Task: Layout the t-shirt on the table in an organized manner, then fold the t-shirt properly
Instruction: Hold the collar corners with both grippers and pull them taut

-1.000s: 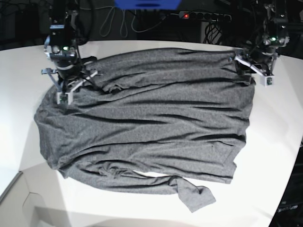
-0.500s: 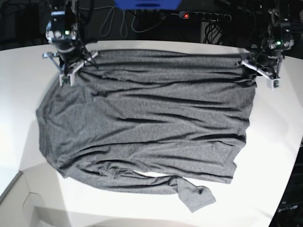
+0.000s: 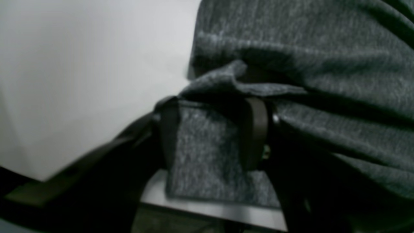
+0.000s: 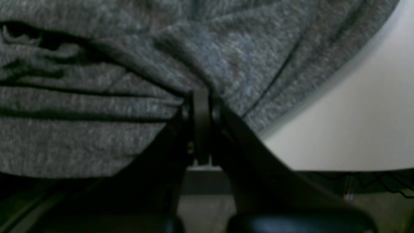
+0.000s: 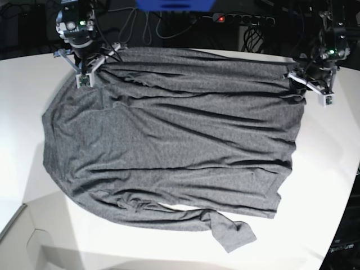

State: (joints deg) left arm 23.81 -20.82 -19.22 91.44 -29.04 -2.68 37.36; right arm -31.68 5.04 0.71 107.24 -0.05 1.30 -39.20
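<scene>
Both claws are at the t-shirt's far corners: right gripper (image 4: 201,97) pinched tight, left gripper (image 3: 213,129) around a fold. Bare table (image 5: 332,185) surrounds the shirt's other edges.

Overhead light leaves the white counter (image 5: 332,163) bright, nearly glaring. Both wrist views are dim and soft (fabric close up is blurred), with dark shadow beneath the t-shirt (image 5: 174,140) folds.

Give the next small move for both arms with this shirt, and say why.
Probably close the left gripper, then draw both grippers apart sideways: the left gripper is still part open at one far corner and the right gripper pinches the other far corner of the t-shirt, which lies creased across the table.
</scene>
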